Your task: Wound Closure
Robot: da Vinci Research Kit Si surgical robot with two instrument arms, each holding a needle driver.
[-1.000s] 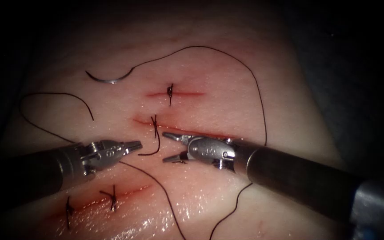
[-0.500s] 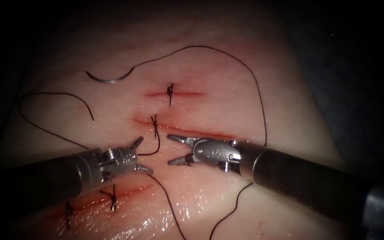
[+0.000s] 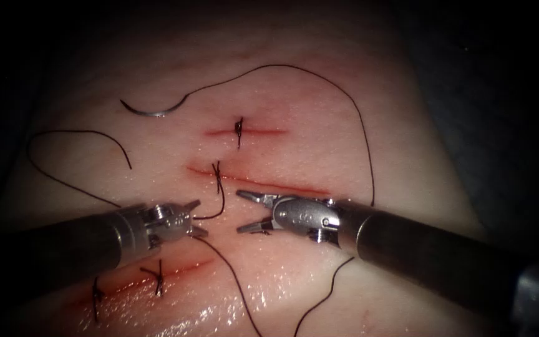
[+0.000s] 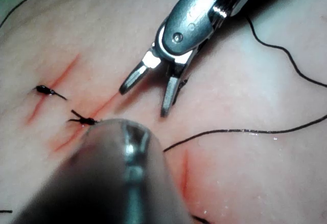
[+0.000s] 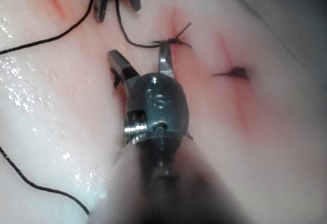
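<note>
The tissue is pale, glossy and wet, with thin red cuts. Both steel tools sit near the middle cut: the right tool is spread wide holding nothing, and the left tool is also open and empty near a dark thread tail. The curved needle lies loose on top, well up-left of both.

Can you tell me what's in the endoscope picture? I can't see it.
Two open tools, the left tool and the right tool, face each other over the tissue, holding nothing. The curved needle lies free at upper left, its thread looping around stitched cuts.
</note>
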